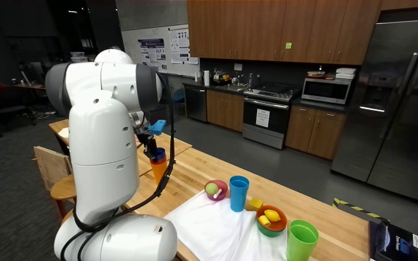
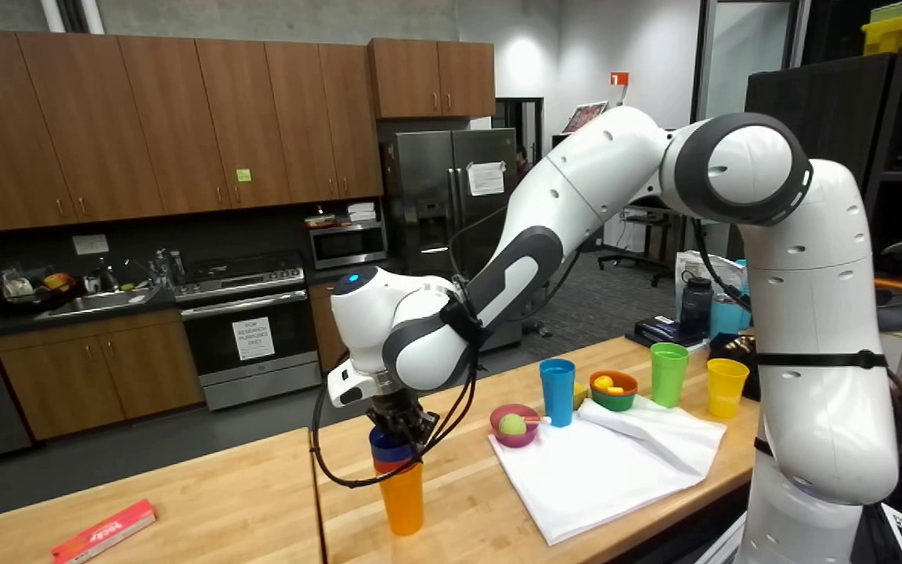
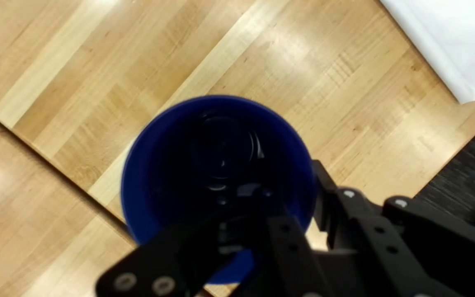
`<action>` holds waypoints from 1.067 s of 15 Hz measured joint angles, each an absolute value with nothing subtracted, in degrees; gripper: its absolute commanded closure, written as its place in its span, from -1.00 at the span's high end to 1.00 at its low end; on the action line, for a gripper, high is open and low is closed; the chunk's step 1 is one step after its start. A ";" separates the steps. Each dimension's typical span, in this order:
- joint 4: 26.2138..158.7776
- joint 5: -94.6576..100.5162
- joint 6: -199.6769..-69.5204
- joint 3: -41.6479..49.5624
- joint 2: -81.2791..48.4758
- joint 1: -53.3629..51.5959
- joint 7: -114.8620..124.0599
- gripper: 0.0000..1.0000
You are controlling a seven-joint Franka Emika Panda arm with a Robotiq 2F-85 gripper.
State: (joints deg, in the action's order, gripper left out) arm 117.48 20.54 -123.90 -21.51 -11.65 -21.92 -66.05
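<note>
I've got a kitchen in both exterior views: wood-fronted wall cabinets (image 1: pixel 227 29) up top, yellow-green sticky note (image 1: pixel 288 45) on one door, dark backsplash (image 2: pixel 146 239) and counter (image 2: pixel 20 319) below. There's the stainless oven (image 1: pixel 277 123) with a paper sign (image 1: pixel 262 118), microwave (image 1: pixel 325 92) to its right, then the tall refrigerator (image 1: pixel 383 119). In an exterior view I'm seeing a whiteboard (image 1: pixel 131 43) with posters (image 1: pixel 153 54), smooth grey floor (image 1: pixel 220 139), dark carpet (image 1: pixel 13 181), a wooden stool (image 1: pixel 64 187). And in an exterior view, light blooms on a pale wall (image 2: pixel 525 74), black shelving (image 2: pixel 819 110) further right. Wrist view now: butcher-block tabletops (image 3: pixel 221 45), glossy with reflections, meeting at a dark seam (image 3: pixel 35 151).
</note>
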 measured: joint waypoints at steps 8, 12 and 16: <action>117.89 19.91 -121.19 -22.39 -9.33 -21.90 -69.75 0.98; 117.99 18.57 -115.71 -22.83 -3.75 -21.88 -77.63 1.00; 118.11 18.41 -111.51 -22.15 2.69 -21.33 -82.17 1.00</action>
State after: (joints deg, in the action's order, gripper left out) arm 118.11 18.41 -111.51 -22.15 2.69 -21.33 -82.17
